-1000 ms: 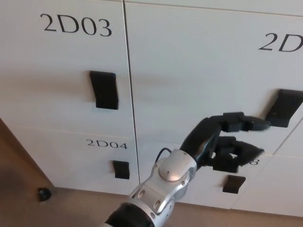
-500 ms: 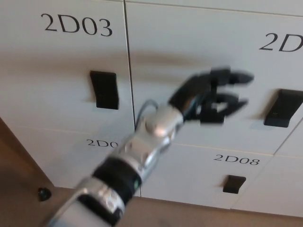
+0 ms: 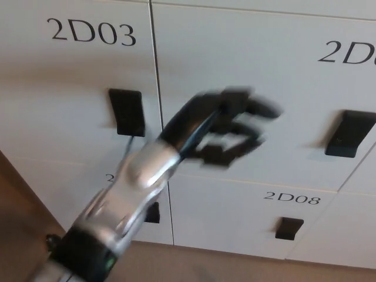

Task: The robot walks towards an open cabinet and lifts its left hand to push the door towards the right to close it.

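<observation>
We see our left hand (image 3: 226, 126) raised in front of the white cabinet, badly smeared by motion blur, with its silver wrist and forearm (image 3: 126, 194) reaching up from the lower left. The black fingers (image 3: 258, 108) point to the right and look spread a little apart, with pale door surface showing through the gaps between them, and nothing is held in them; the blur keeps us from saying exactly how wide they stand. We cannot tell whether the fingertips touch the door (image 3: 247, 76) behind them or hang just in front of it. That door is the large white panel filling the middle and right of the view, flat and plain, with a black handle (image 3: 348, 134) at its right side and a cut-off label starting "2D" at the upper right. A thin vertical seam at its left edge divides it from the neighbouring panel marked 2D03 (image 3: 92, 31), which carries its own black handle (image 3: 127, 111), just left of our wrist. Below the door sits a smaller panel labelled 2D08 (image 3: 292, 198) with a small black handle (image 3: 288, 228). A brown floor (image 3: 235, 264) runs along the bottom. Our right hand does not show.
</observation>
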